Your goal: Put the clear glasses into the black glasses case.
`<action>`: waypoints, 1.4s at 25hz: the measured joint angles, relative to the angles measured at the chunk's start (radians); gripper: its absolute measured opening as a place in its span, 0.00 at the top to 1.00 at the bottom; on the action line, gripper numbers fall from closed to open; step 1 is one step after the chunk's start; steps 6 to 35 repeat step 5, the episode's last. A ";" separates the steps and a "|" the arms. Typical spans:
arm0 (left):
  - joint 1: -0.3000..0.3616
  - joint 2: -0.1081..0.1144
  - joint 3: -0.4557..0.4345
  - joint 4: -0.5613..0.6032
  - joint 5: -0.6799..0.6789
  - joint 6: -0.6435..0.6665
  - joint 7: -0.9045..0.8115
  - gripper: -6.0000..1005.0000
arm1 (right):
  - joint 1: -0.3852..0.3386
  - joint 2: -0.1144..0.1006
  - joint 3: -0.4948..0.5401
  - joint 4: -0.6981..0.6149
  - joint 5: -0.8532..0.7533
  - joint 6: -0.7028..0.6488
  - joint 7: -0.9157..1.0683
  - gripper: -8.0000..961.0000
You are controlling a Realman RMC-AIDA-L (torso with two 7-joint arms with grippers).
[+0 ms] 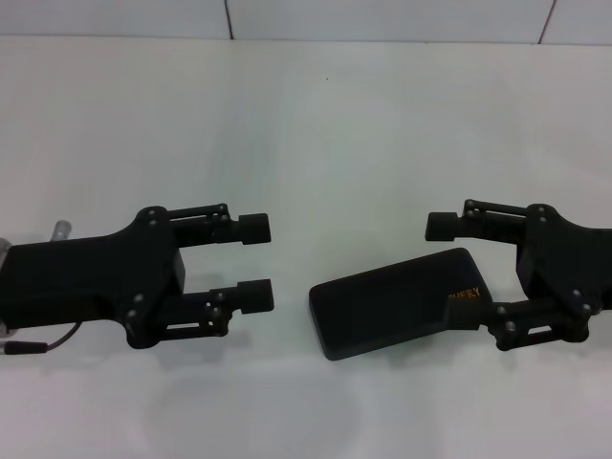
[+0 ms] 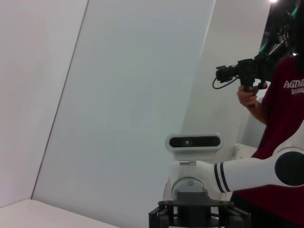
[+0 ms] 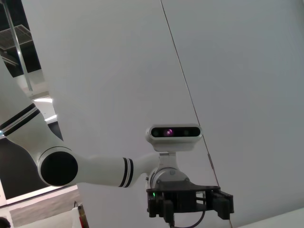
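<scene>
We take the black glasses case (image 1: 399, 302) as landmark: it lies closed and slightly askew on the white counter (image 1: 316, 124), gold lettering toward its right end. To its left, apart from it, we see the left claw (image 1: 256, 263) with fingers spread and nothing between them. At its right end, the right claw (image 1: 457, 273) is also spread; its lower finger lies at the lettered corner, though we cannot tell whether they touch. We find no clear glasses. In the left wrist view, a person (image 2: 280, 95) holds a camera.
</scene>
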 joint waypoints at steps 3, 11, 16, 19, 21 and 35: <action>0.000 0.000 -0.001 0.001 0.001 0.000 -0.003 0.32 | 0.000 0.000 0.005 0.001 0.000 0.004 -0.001 0.08; -0.001 0.000 -0.001 0.001 0.001 0.000 -0.005 0.32 | 0.000 -0.001 0.007 0.001 0.000 0.010 -0.004 0.08; -0.001 0.000 -0.001 0.001 0.001 0.000 -0.005 0.32 | 0.000 -0.001 0.007 0.001 0.000 0.010 -0.004 0.08; -0.001 0.000 -0.001 0.001 0.001 0.000 -0.005 0.32 | 0.000 -0.001 0.007 0.001 0.000 0.010 -0.004 0.08; -0.001 0.000 -0.001 0.001 0.001 0.000 -0.005 0.32 | 0.000 -0.001 0.007 0.001 0.000 0.010 -0.004 0.08; -0.001 0.000 -0.001 0.001 0.001 0.000 -0.005 0.32 | 0.000 -0.001 0.007 0.001 0.000 0.010 -0.004 0.08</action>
